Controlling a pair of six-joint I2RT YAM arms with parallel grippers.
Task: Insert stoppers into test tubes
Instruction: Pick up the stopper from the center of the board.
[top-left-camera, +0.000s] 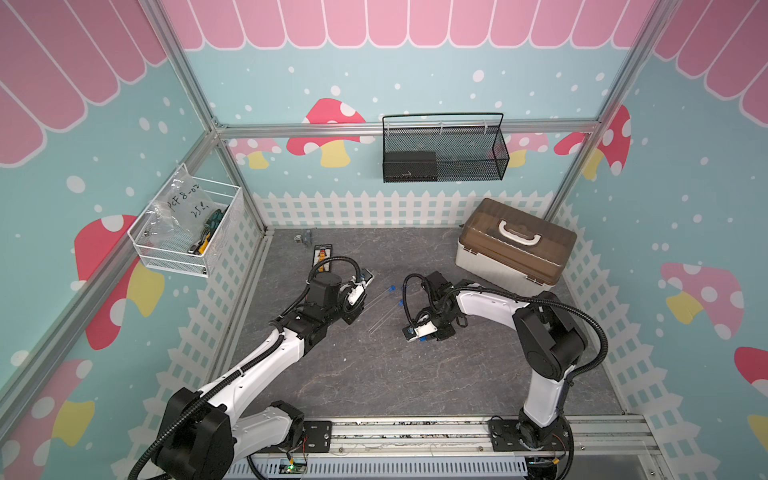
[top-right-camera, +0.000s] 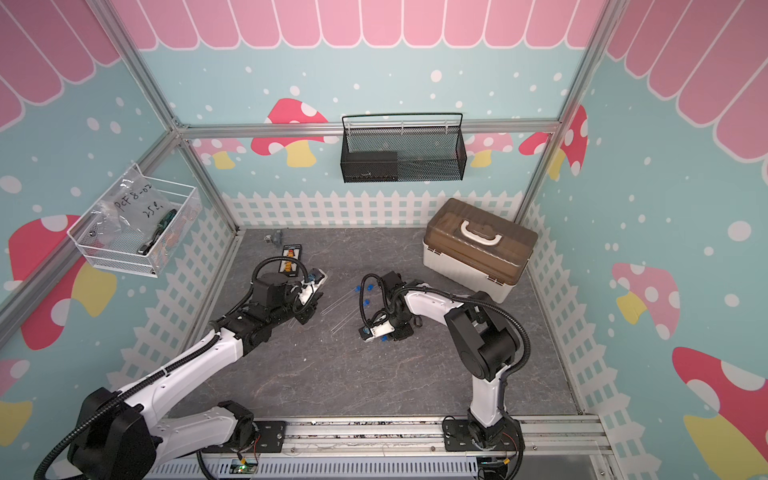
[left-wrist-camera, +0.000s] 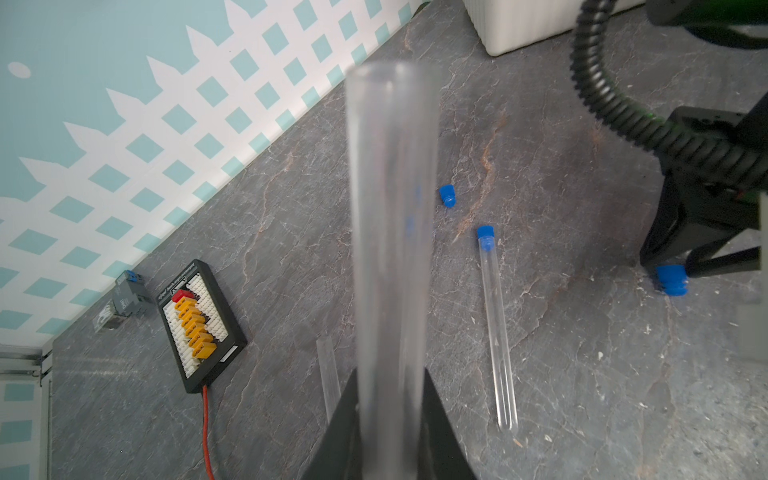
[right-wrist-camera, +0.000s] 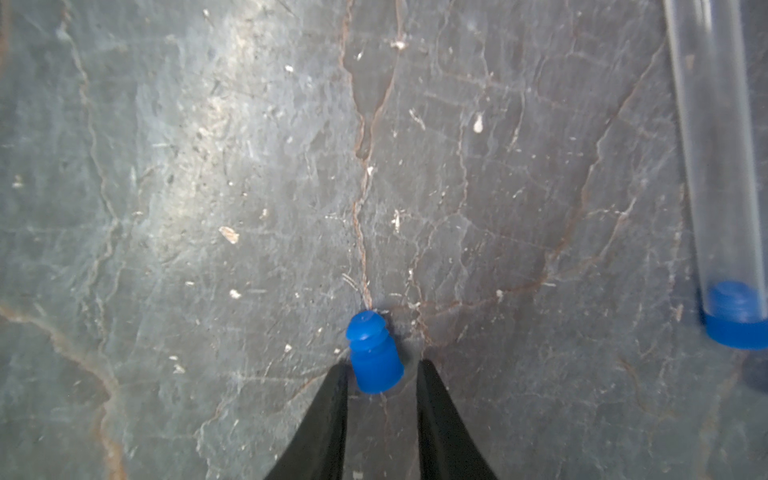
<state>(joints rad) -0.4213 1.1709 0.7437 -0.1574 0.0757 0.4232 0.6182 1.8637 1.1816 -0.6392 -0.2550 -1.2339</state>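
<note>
Your left gripper (left-wrist-camera: 390, 386) clamps a test tube (left-wrist-camera: 392, 208); your right gripper (right-wrist-camera: 382, 368) straddles a stopper (right-wrist-camera: 372, 353), jaws seemingly not yet pinching; centre it, close gently lest it squirt away.

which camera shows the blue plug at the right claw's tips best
The right wrist view: the plug is large and sharp at the right claw. The left wrist view shows it small; both top views give only a speck.
</note>
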